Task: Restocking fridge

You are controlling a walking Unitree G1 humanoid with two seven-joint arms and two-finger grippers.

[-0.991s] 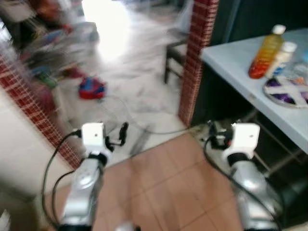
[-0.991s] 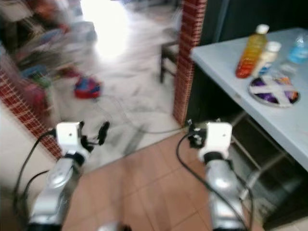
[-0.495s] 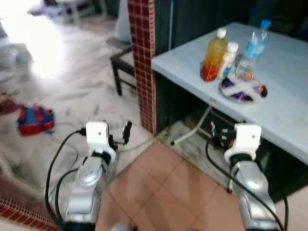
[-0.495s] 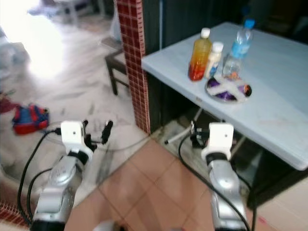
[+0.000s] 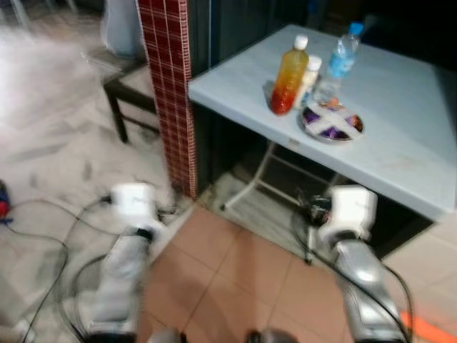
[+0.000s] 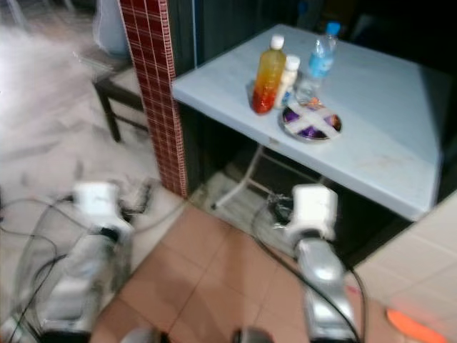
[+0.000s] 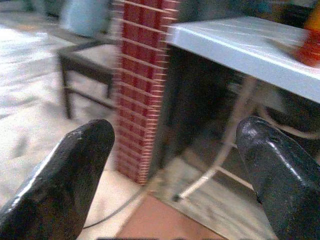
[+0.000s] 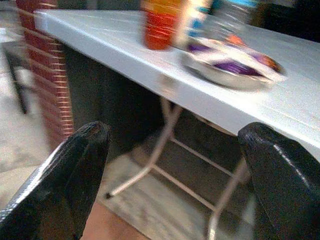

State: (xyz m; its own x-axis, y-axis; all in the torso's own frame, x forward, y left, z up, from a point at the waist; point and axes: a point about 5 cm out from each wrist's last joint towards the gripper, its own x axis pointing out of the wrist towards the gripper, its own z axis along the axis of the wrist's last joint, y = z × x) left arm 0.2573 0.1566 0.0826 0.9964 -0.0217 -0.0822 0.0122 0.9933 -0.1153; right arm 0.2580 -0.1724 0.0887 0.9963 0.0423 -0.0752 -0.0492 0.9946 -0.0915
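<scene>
On the pale folding table (image 6: pixel 371 121) stood the goods to be stocked: an orange juice bottle (image 6: pixel 268 74), a small white-capped bottle (image 6: pixel 288 80) touching its side, and a clear water bottle (image 6: pixel 315 64) with a blue cap just behind, all clustered near the table's far left part, with a round dish (image 6: pixel 310 123) of purple-and-white contents just in front of them. No fridge could be made out in these pictures. The right gripper (image 8: pixel 172 185) hung before the table's edge, its two black fingers spread wide and holding nothing; the left gripper (image 7: pixel 175 185) was likewise wide open and empty, pointed at the red tiled pillar (image 6: pixel 151 86) and the dark stool (image 6: pixel 114 86) beyond it. The step in hand looked like the approach to the table, with the bottles well apart from both grippers. To do it well, the robot would need to square up to the table edge, stop close enough to reach over it, and keep the right arm above the tabletop while reaching. The orange bottle seemed the easiest first pick, though its neighbour could topple if nudged.
</scene>
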